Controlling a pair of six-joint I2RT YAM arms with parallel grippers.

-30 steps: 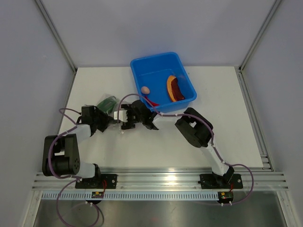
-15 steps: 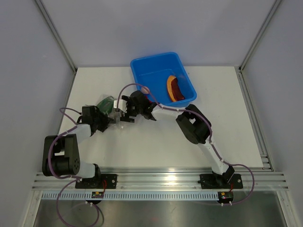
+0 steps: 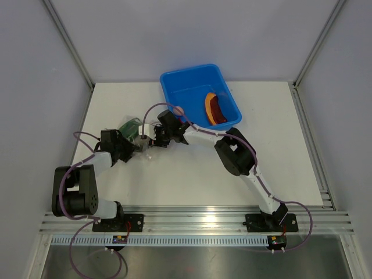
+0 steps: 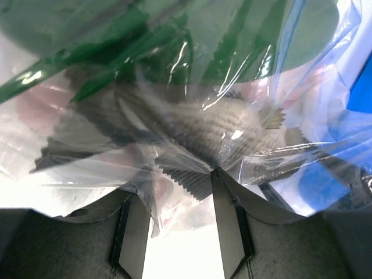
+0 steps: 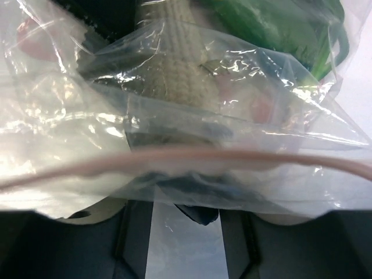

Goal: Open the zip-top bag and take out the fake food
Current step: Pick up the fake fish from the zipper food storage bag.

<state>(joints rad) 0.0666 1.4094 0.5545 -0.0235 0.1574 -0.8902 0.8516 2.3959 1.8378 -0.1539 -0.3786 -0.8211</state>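
Since the earlier frame, the right gripper (image 5: 186,224) has shifted only slightly at the zip-top bag (image 3: 132,129), and its jaws have been drawn in from a wide setting.

1. Left gripper (image 4: 177,195): the jaws stand partway apart. A gathered fold of bag film hangs into the gap between them. Whether that fold is clamped cannot be determined.
2. Zip-top bag: it lies between the two grippers, directly ahead of each. The fake food is still enclosed. A grey fish (image 4: 226,125) is seen just beyond the left fingertips, with the green onion (image 4: 116,52) farther ahead.
3. Right gripper: the jaws stand partway apart with film lying across the gap. A grip cannot be confirmed.

Governing relation: the pinkish zip strip (image 5: 192,156) runs crosswise just ahead of the right fingertips, with its long axis spanning the jaw gap from side to side. The right gripper is therefore judged nearer to the mouth, and the left to the body of the bag. The coming pull is expected to depend on one lip only being taken at that strip.
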